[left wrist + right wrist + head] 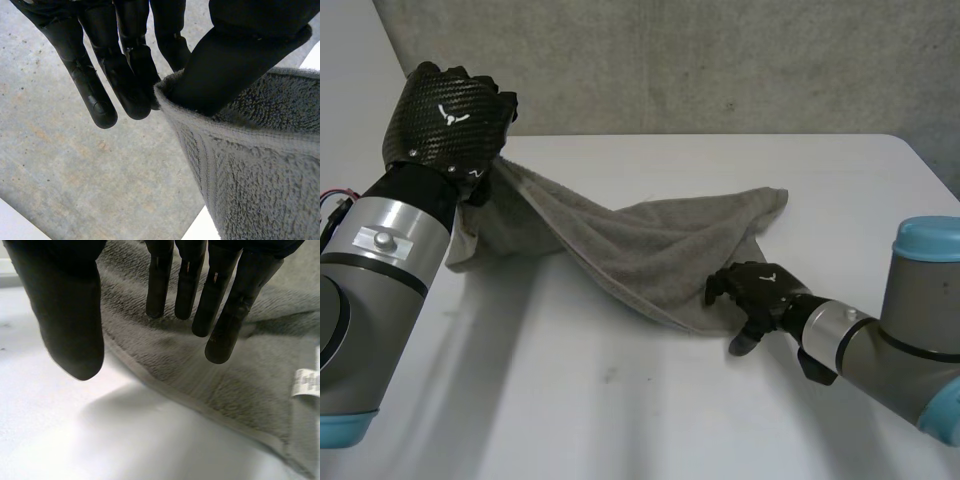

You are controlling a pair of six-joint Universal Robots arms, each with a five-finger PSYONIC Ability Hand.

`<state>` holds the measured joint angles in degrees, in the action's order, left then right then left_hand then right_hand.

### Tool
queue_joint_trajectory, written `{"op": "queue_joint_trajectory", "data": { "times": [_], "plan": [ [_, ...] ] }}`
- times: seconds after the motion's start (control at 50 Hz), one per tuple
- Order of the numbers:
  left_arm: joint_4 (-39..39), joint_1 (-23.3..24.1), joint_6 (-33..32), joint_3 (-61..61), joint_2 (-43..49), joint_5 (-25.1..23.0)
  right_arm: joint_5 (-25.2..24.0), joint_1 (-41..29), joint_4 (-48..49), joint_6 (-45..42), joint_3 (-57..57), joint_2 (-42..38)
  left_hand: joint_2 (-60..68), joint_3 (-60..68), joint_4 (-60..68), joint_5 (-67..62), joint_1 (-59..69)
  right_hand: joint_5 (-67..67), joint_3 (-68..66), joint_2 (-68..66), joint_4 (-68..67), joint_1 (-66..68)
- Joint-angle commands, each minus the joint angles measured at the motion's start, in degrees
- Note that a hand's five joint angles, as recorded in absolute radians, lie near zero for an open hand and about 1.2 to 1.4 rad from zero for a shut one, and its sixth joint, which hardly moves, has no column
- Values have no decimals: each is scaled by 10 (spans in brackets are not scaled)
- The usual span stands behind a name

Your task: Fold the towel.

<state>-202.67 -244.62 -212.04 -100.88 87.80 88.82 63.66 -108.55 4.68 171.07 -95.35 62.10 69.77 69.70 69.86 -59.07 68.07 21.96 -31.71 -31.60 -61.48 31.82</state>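
Left wrist view: corner of the grey towel (260, 175) pinched between thumb and fingers of the left hand (235, 65), held up off the white table (620, 400). Rest of the towel draped down, rumpled across the table's middle. Right wrist view: right hand (225, 315) spread, straight fingers over the towel's near edge, thumb over bare table; white label (306, 382) beside the fingers.
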Motion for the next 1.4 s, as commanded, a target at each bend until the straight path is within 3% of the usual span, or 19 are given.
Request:
{"op": "queue_joint_trajectory", "data": {
  "times": [0.02, 0.34, 0.42, 0.58, 0.82, 0.94, 1.08, 1.18, 1.4],
  "plan": [
    [-1, -1, 1, 7, 1, 0, 12, -29, 1, 15, 30, -35, 102, 103, 101, -109, 119, 15, -18, -19, 280, 16],
    [3, -6, 25, 14, 1, 0, 74, -71, 27, 8, 75, -77, 102, 103, 101, -109, 119, 25, -28, -29, 270, 27],
    [3, -6, 25, 11, 1, 0, 77, -71, 36, 6, 81, -78, 102, 103, 101, -109, 119, 132, -135, -136, 163, 134],
    [3, -8, 26, 9, 2, 0, 78, -70, 47, 4, 88, -87, 102, 103, 101, -109, 119, 173, -176, -177, 122, 175],
    [3, -8, 27, 6, 2, 0, 81, -65, 44, -10, 90, -87, 102, 103, 101, -109, 119, 76, -78, -79, 220, 77],
    [3, -9, 27, 2, 2, 0, 79, -44, 20, -13, 75, -37, 102, 103, 101, -109, 119, 15, -18, -19, 280, 17],
    [3, -9, 27, 2, 3, 0, 65, 31, -29, -89, 56, -11, 102, 103, 101, -109, 119, 0, -2, -3, 295, 1],
    [3, -9, 28, 2, 4, 0, 64, 68, -63, -201, 50, -22, 102, 103, 101, -109, 119, -12, 9, 8, 307, -10],
    [3, -9, 37, 2, 4, 0, 57, 74, -35, -220, 55, -47, 102, 103, 101, -109, 119, -3, 1, 0, 299, -2]
  ]
}}
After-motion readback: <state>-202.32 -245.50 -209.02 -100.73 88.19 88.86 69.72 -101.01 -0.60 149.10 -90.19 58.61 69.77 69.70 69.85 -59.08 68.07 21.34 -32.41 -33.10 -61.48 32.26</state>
